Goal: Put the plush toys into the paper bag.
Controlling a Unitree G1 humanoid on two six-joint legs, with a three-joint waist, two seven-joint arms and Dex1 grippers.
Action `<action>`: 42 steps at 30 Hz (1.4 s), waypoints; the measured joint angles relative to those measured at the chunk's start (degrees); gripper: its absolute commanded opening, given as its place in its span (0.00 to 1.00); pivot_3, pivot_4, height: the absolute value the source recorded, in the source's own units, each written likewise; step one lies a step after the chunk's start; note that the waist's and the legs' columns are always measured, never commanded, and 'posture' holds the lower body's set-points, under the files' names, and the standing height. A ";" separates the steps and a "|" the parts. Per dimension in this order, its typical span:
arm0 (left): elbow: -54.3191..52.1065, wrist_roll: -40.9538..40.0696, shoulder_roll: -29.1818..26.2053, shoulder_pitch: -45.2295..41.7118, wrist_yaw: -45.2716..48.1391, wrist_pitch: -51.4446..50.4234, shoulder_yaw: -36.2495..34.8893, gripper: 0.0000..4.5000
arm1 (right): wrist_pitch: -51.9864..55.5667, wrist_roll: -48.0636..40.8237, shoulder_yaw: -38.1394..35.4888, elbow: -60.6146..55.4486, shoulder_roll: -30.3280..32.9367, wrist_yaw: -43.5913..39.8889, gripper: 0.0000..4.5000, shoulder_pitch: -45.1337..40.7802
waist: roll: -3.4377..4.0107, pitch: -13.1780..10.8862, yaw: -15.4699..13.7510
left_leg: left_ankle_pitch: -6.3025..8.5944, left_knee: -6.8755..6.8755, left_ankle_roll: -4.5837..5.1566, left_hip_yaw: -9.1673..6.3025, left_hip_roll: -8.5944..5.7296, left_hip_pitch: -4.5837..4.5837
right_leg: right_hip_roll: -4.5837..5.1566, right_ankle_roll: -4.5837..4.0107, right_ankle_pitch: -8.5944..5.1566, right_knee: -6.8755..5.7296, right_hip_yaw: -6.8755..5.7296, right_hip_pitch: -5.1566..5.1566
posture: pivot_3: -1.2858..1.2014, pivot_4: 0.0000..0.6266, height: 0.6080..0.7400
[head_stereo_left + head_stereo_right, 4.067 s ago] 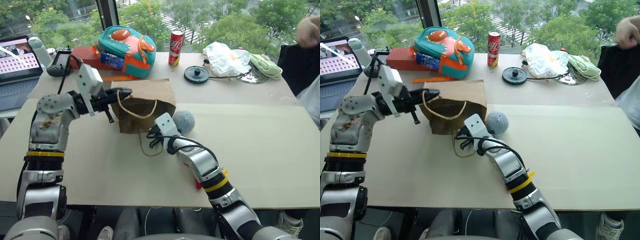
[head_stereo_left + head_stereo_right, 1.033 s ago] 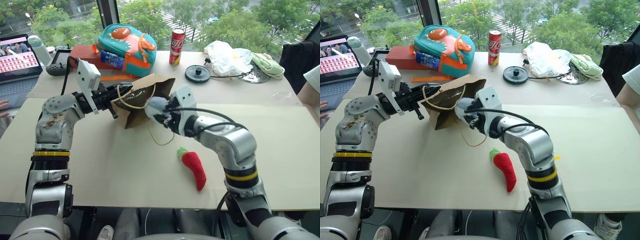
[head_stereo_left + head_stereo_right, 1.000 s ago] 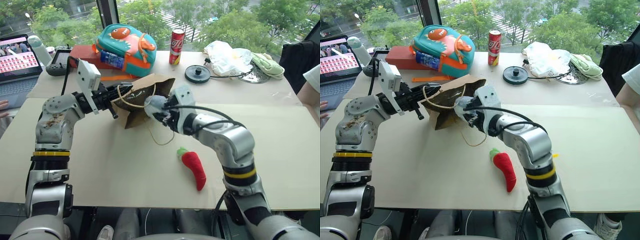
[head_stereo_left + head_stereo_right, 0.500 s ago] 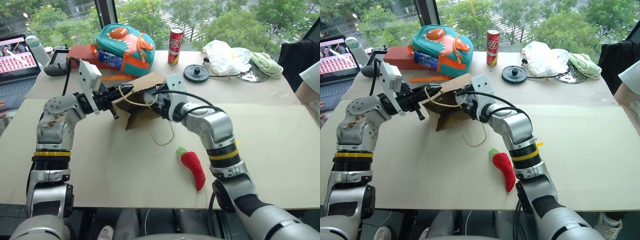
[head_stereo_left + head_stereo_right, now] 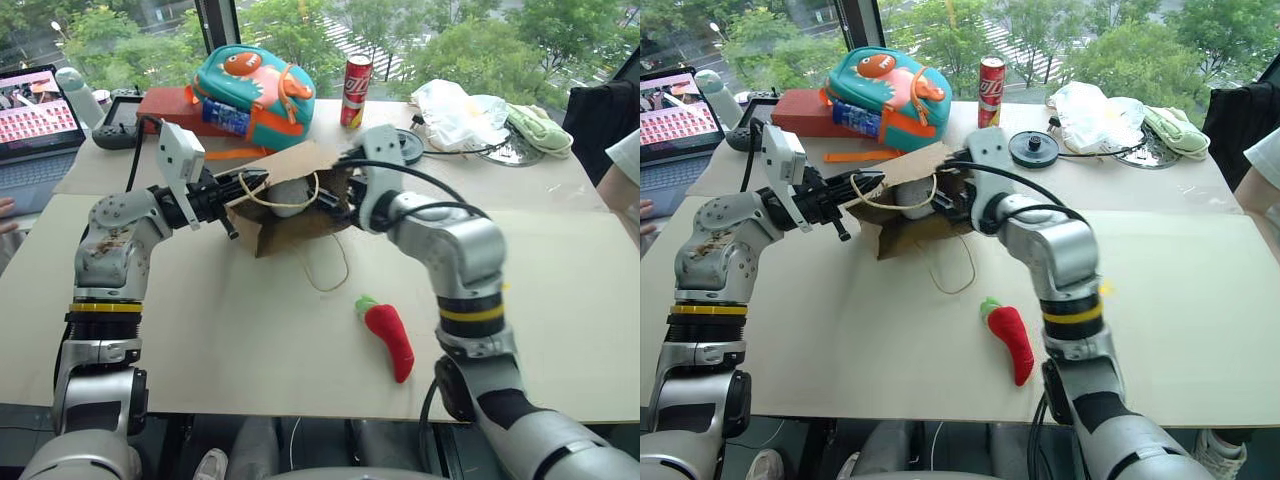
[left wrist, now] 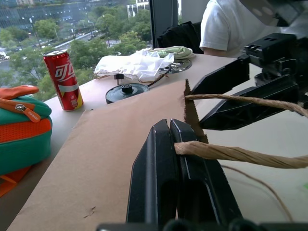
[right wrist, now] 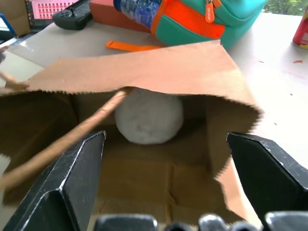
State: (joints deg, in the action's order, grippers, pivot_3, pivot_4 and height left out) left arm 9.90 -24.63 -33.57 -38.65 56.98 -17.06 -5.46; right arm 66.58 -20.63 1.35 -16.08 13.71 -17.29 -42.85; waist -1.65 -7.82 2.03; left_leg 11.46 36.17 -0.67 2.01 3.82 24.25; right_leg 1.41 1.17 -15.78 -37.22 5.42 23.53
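Observation:
The brown paper bag (image 5: 300, 228) lies tipped on the table with its mouth held up. My left gripper (image 5: 246, 184) is shut on one of its cord handles (image 6: 226, 153). The fuzzy grey ball (image 7: 149, 118) rests inside the bag, against its back wall. At the bag's mouth my right gripper (image 7: 163, 138) stands open, its fingers spread wide and apart from the ball. The red chili pepper with a green stem (image 5: 390, 335) lies on the table in front of the bag, near my right forearm. The bag's other handle (image 5: 325, 270) trails loose on the table.
Behind the bag stand a teal dinosaur backpack (image 5: 255, 85), a red box (image 5: 165, 105) and a red can (image 5: 356, 78). A black round disc (image 5: 402, 146), a white plastic bag (image 5: 455, 112) and a green cloth (image 5: 535, 130) lie at the back right. A laptop (image 5: 40, 105) is at the far left, a person (image 5: 625, 165) at the right edge.
My right gripper carried the grey ball into the bag's mouth, opened and drew back to the right; the ball now lies inside the bag. The left gripper has kept still on the handle.

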 measured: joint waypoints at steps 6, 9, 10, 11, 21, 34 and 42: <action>0.15 0.03 0.05 -0.03 0.02 0.03 -0.02 0.00 | 5.04 -7.77 0.47 -16.64 18.65 -11.93 0.99 14.48 | -0.01 0.00 -0.09 | 0.01 0.01 0.02 -0.02 -0.02 -0.04 | -0.01 0.01 -0.01 0.15 0.01 -0.01 | 0.52 0.24 0.91; 0.17 0.03 0.00 -0.03 0.12 0.06 -0.01 0.00 | 8.08 -9.95 0.11 -21.04 23.34 -13.63 0.99 21.55 | -0.01 0.00 0.17 | 0.01 0.07 0.02 -0.01 -0.01 -0.10 | -0.03 0.02 -0.02 0.10 0.07 -0.04 | 0.52 0.24 0.91; 0.19 0.03 -0.03 -0.03 0.17 0.07 -0.03 0.00 | 9.24 -10.44 0.00 -22.72 23.97 -13.78 0.99 23.69 | -0.01 0.00 0.31 | 0.01 0.09 0.02 -0.01 0.01 -0.14 | -0.06 0.02 -0.02 0.09 0.07 -0.07 | 0.52 0.24 0.91; 0.22 0.03 -0.01 -0.04 0.22 0.08 -0.01 0.00 | 10.27 -11.39 -0.14 -24.27 24.08 -13.74 0.99 25.31 | -0.01 -0.01 0.49 | 0.00 0.11 0.01 -0.02 0.02 -0.18 | -0.08 0.02 -0.01 0.05 0.09 -0.10 | 0.52 0.24 0.91; 0.31 0.03 -0.06 -0.04 0.81 0.19 0.00 0.00 | 14.05 -9.13 4.05 -28.41 22.77 -4.68 0.93 32.80 | -0.01 -0.01 0.27 | -0.01 0.16 0.00 -0.04 -0.02 -0.40 | -0.07 0.04 -0.03 0.08 0.10 -0.35 | 0.52 0.24 0.91; 1.16 0.07 -0.05 -0.38 1.15 0.38 0.01 0.00 | 14.13 -7.75 4.63 -28.37 20.91 -1.97 0.01 30.74 | -0.01 -0.01 0.30 | -0.01 0.16 0.00 -0.05 -0.01 -0.40 | -0.08 0.05 -0.03 0.08 0.10 -0.35 | 0.52 0.24 0.91; 1.33 0.15 0.02 -1.36 1.17 0.60 0.17 0.00 | 12.06 -6.52 5.88 -20.95 12.04 -0.58 0.01 12.97 | -0.01 -0.01 0.37 | -0.01 0.13 0.00 -0.08 0.00 -0.39 | -0.10 0.04 -0.03 0.07 0.08 -0.32 | 0.52 0.24 0.91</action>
State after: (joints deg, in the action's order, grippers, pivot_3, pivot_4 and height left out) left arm 11.23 -24.49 -33.54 -40.00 58.15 -16.46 -5.28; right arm 78.64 -27.15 7.23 -37.03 25.75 -17.87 -29.88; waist -1.66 -7.83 2.41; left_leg 11.46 36.30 -0.66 1.92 3.81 23.86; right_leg 1.30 1.21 -15.81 -37.15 5.50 23.20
